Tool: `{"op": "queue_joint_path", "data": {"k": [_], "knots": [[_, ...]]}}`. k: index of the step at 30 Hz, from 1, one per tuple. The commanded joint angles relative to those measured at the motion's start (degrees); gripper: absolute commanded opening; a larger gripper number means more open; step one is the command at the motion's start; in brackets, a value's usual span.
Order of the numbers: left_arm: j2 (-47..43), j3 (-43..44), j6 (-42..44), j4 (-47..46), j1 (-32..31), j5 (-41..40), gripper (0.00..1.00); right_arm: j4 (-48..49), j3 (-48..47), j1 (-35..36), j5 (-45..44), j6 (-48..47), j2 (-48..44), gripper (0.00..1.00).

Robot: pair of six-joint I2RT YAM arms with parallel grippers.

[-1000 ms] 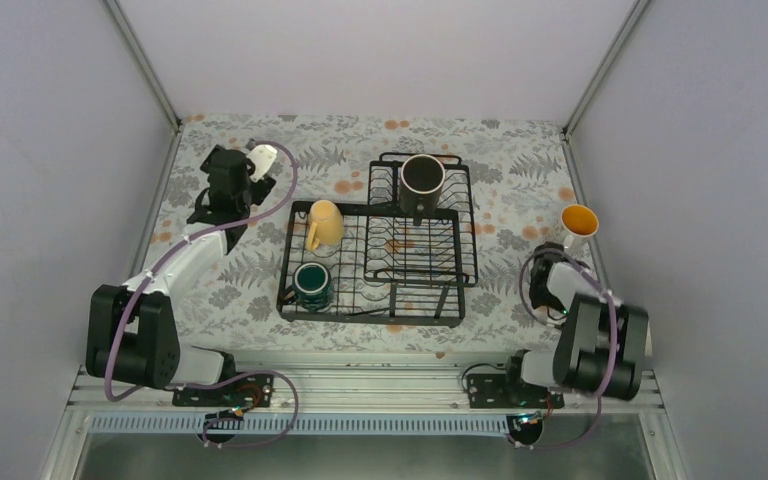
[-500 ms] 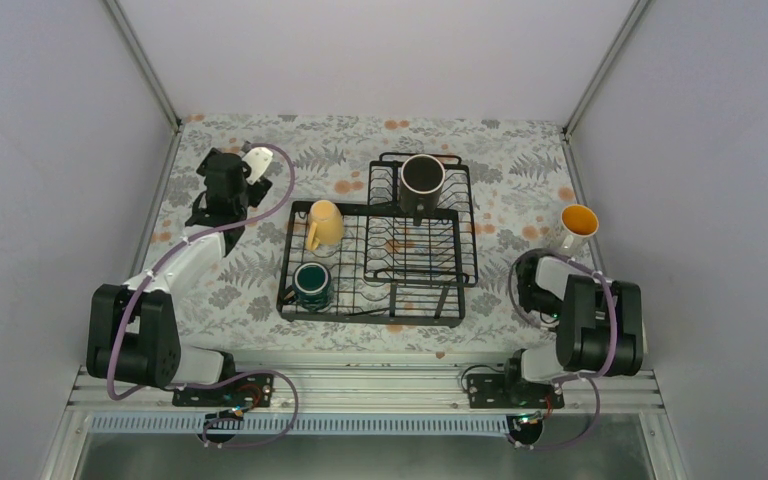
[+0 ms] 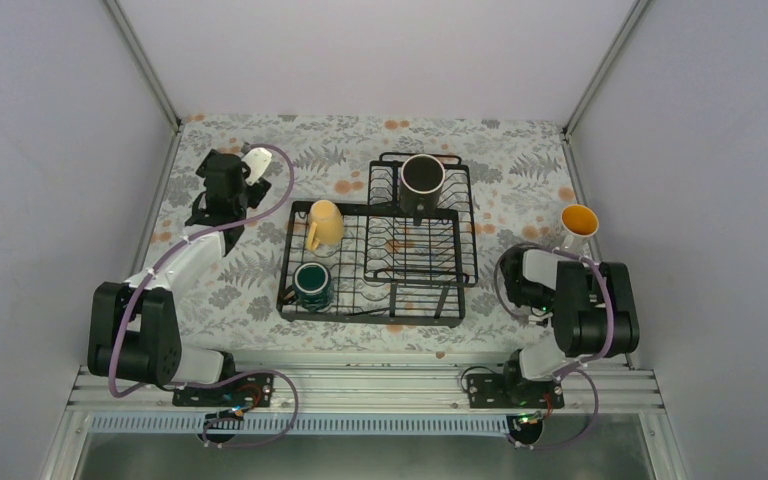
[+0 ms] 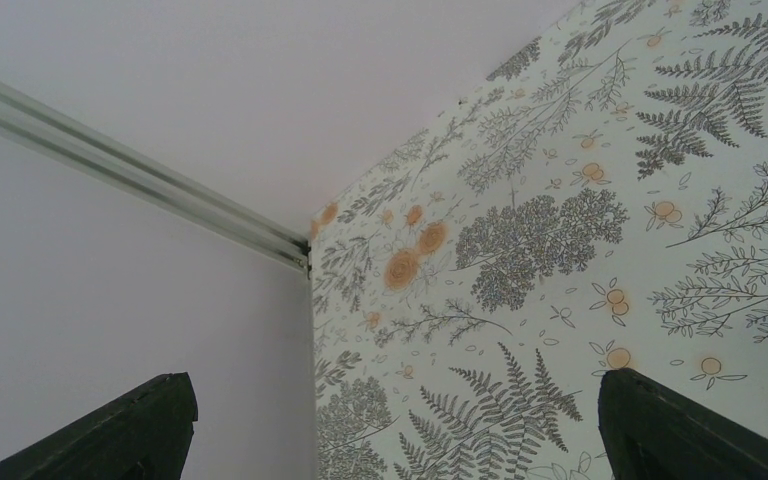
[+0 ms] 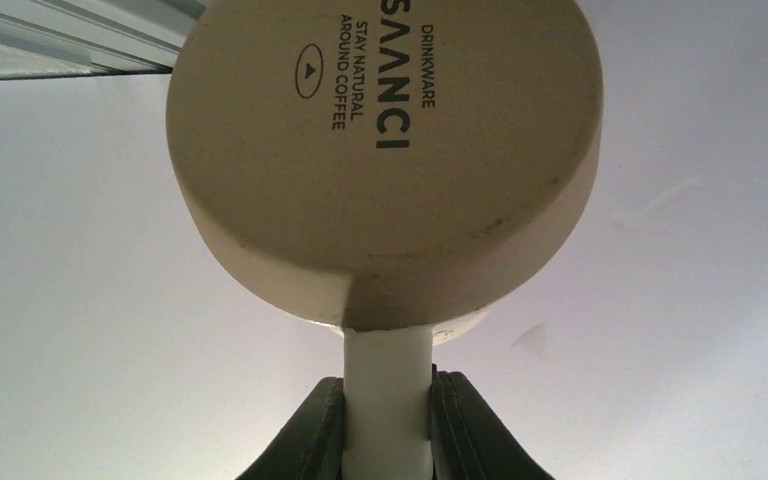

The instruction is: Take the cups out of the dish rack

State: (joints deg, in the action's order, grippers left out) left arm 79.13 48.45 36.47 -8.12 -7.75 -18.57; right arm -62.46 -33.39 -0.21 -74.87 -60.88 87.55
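From above, the black wire dish rack (image 3: 372,320) sits mid-table on the fern-and-orange-flower printed table cover (image 3: 520,170). Three cups are in it. A glossy black mug (image 3: 422,178) stands mouth-up in the raised basket at the far side. A pale yellow mug (image 3: 324,225) lies tipped in the far left part. A dark teal-green mug (image 3: 312,284) stands upright at the near left corner. The tall white mug with an orange inside (image 3: 578,224) is off the rack to its right, standing on the table; the right gripper (image 3: 564,248) holds another mug, which the arm's own links largely cover. The cream-white piece at the far left of the table is part of the left gripper (image 3: 225,180).

The left wrist view shows that gripper's two dark fingers (image 4: 130,430) spread wide with nothing between them. Past them are the printed cover and a corner of the pale walls (image 4: 160,300) with an aluminium rail (image 4: 110,165).

The right wrist view looks up at the held mug's round, matte beige base, printed with black lettering. Its smooth white handle (image 5: 385,400) is pinched between the two dark fingers (image 5: 315,430).
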Motion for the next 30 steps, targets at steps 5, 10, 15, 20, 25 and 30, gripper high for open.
{"op": "queue_joint_path", "data": {"k": [5,10,15,20,25,30], "knots": [[0.12,-0.27,0.02,-1.15,0.41,0.46,1.00,-1.44,-3.12,2.02,0.92,4.12,4.44,0.04],[0.25,0.32,0.07,-0.76,0.42,0.27,1.00,-2.00,-4.55,4.34,3.54,6.92,6.14,0.11],[0.87,0.82,0.21,-0.69,0.37,0.14,1.00,-11.12,-9.17,6.16,8.08,21.58,12.77,0.22],[0.76,1.47,0.14,-0.13,0.37,0.20,1.00,-11.20,-9.90,8.36,9.77,21.40,11.61,0.41],[0.47,1.35,0.37,0.07,0.38,0.04,1.00,-11.10,-10.57,8.94,9.97,21.40,11.29,0.49],[0.03,0.99,0.60,0.12,0.37,0.02,1.00,-11.16,-11.98,9.29,10.36,21.29,11.01,0.60]]}}
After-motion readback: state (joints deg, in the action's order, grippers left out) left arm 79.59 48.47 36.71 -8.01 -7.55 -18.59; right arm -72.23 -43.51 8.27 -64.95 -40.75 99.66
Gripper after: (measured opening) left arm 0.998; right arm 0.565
